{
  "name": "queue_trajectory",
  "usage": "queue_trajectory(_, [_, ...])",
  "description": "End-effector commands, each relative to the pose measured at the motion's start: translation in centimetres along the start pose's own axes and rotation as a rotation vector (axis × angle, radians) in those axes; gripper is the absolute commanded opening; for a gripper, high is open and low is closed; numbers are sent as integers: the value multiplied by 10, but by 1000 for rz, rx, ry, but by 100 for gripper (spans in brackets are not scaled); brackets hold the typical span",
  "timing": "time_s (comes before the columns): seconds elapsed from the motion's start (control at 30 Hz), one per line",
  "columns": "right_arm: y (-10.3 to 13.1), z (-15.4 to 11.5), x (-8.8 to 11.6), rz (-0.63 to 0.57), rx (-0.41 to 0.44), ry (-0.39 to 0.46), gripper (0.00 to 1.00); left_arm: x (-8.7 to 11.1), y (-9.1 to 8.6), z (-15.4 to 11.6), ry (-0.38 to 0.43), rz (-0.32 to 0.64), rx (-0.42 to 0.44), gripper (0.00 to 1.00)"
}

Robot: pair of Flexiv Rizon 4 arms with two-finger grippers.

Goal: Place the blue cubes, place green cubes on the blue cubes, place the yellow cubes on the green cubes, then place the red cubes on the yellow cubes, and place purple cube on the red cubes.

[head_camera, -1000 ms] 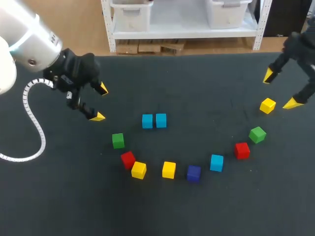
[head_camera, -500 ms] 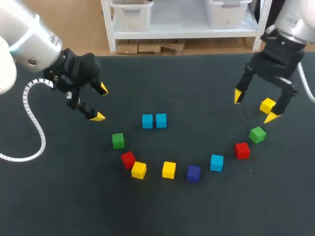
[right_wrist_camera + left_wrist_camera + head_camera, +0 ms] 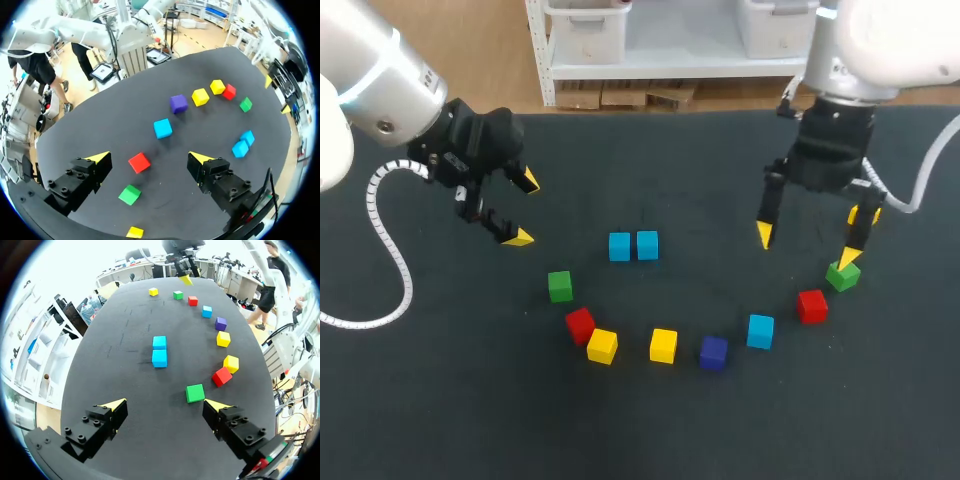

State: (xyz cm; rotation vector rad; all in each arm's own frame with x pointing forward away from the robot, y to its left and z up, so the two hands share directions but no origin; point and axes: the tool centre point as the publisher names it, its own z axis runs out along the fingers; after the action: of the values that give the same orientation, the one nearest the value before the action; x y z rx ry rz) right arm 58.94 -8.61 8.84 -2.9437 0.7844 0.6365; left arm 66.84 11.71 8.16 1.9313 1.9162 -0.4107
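Above the table [image 3: 650, 430], right pincer [image 3: 807, 248] points down, spread.

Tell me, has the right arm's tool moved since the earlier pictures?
Yes. The right tool came in from the table's right edge toward the middle; one yellow tip now sits by the right-hand green cube.

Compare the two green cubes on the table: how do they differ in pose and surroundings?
The left green cube sits nearly square to the edges of the table; the right green cube is clearly turned. One yellow tip of the open right end effector is just beside the right green cube; no tip is that close to the left green cube. Both lie unstacked on the table, ungrasped.
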Motion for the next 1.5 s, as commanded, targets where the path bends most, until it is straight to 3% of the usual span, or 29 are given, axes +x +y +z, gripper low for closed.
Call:
queue_trajectory(0.03, [-6,7,-5,-28,7,6,100,1,-1,0,-4,3,-2,100])
queue_trajectory(0.27, [-9,33,-16,-101,14,13,100,1,-1,0,-4,3,-2,100])
queue_trajectory(0.67, [-16,64,-14,-259,16,-20,100,1,-1,0,-4,3,-2,100])
queue_trajectory(0.97, [-22,84,-24,-304,-21,-35,100,1,-1,0,-4,3,-2,100])
queue_trajectory(1.3, [-28,97,-19,-308,-27,-47,100,1,-1,0,-4,3,-2,100])
queue_trajectory(1.4, [-28,99,-19,-308,-27,-49,74,1,-1,0,-4,3,-2,100])
queue_trajectory(1.43, [-28,99,-19,-308,-25,-50,58,1,-1,0,-4,3,-2,100])
queue_trajectory(1.47, [-28,100,-19,-307,-23,-52,53,1,-1,0,-4,3,-2,100])
queue_trajectory(1.5, [-28,102,-19,-306,-21,-54,58,1,-1,0,-4,3,-2,100])
